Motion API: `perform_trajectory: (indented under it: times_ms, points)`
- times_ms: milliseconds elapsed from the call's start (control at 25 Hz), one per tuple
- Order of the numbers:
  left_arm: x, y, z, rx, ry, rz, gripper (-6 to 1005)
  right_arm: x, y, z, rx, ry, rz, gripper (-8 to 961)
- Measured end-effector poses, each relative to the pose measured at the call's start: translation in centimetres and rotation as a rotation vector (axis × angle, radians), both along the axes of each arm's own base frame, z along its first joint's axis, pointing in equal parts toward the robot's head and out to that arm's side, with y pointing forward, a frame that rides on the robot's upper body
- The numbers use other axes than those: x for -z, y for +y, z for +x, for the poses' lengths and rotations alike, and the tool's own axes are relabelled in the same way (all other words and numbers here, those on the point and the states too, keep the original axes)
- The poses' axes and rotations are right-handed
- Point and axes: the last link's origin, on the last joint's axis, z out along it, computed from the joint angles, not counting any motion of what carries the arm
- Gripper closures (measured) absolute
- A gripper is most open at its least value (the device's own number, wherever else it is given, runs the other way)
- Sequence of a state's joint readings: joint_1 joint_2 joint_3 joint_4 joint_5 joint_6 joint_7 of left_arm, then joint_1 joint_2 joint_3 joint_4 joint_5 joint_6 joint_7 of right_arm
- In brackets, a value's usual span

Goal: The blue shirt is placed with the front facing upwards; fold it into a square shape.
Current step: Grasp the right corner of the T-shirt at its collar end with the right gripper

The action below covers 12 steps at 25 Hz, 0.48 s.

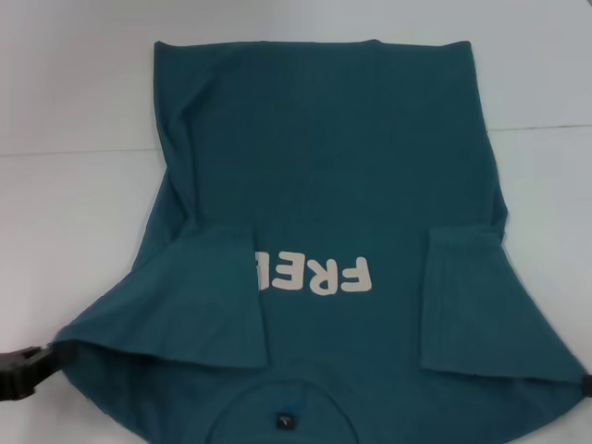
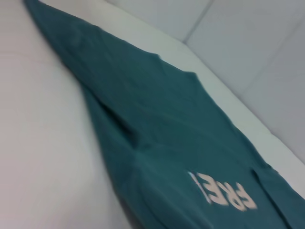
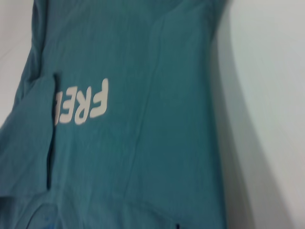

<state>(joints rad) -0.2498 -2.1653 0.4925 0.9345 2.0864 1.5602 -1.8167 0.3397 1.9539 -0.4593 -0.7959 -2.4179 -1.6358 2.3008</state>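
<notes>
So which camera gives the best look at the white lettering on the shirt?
The right wrist view: the white lettering is large there, reading "FRE". The head view shows it smaller, its end under a folded sleeve; the left wrist view catches it at an angle.

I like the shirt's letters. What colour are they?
White, on the blue shirt; the letters show best in the head view.

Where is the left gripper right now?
In the head view, the left gripper sits at the near-left edge of the frame, at the outer corner of the blue shirt's left shoulder fold.
</notes>
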Motion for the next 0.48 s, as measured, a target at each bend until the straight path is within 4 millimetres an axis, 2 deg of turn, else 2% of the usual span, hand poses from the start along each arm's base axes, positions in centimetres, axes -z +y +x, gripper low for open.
perform_trajectory:
  times_ms: [160, 480]
  points:
    - [-0.8, -0.8, -0.8, -0.024, -0.005, 0.032, 972, -0.8, -0.8, 0.9, 0.029, 0.004, 0.043, 951]
    - [-1.0, -2.4, -1.2, -0.038, -0.042, 0.032, 972, -1.1, -1.5, 1.5, 0.053, 0.017, 0.069, 952]
